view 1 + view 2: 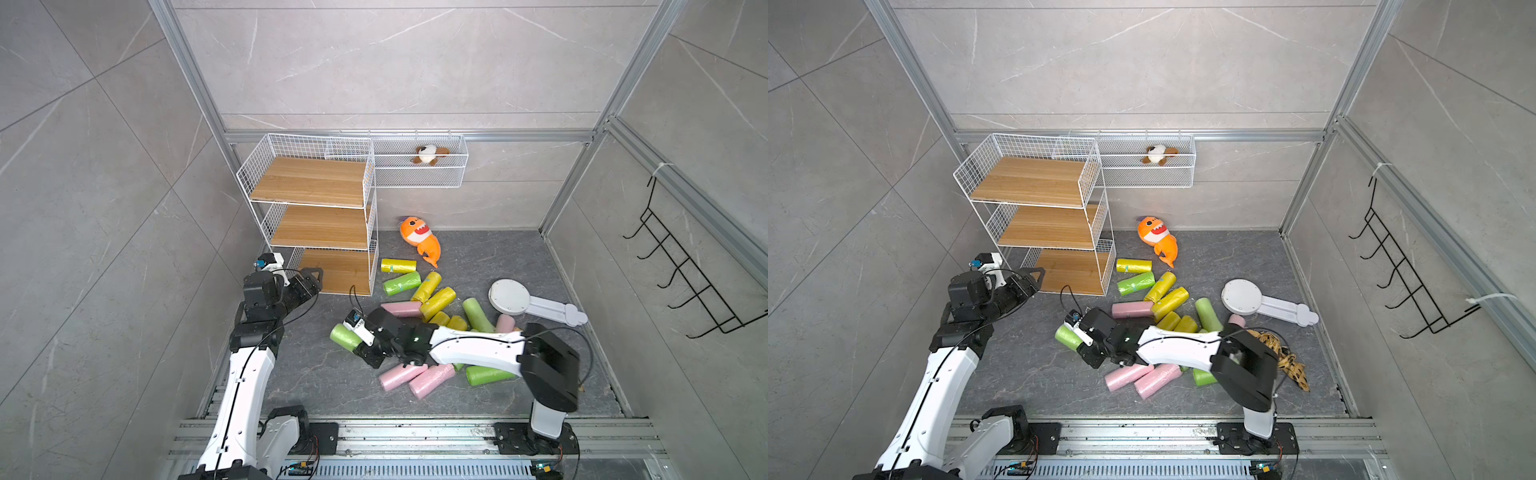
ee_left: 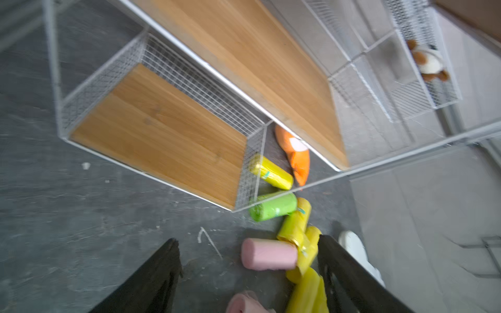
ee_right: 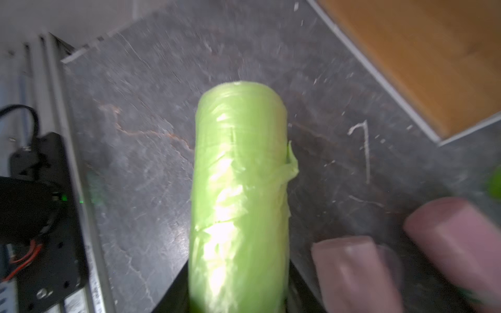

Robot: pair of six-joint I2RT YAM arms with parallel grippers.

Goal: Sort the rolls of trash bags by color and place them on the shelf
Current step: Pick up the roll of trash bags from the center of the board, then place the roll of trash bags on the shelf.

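Observation:
My right gripper [image 1: 365,345] [image 3: 238,287] is shut on a lime green roll of trash bags [image 1: 345,336] [image 1: 1068,336] [image 3: 238,189], which sticks out past its fingers toward the shelf side. More rolls lie scattered on the dark floor: yellow [image 1: 398,265], green [image 1: 401,283], pink [image 1: 401,308] and two pink ones [image 1: 415,377] beside my right arm. The shelf [image 1: 309,180] [image 1: 1030,180] [image 2: 162,130] stands at the back left with all three wood boards bare. My left gripper [image 1: 311,278] [image 2: 248,239] hangs open in front of the lowest board, holding nothing.
An orange plush shark [image 1: 419,239] lies to the right of the shelf. A white wire basket [image 1: 440,174] on the back wall holds a small plush toy [image 1: 430,154]. A white round-headed object [image 1: 528,303] lies at the right, and a spotted cloth [image 1: 1291,361] is behind my right arm.

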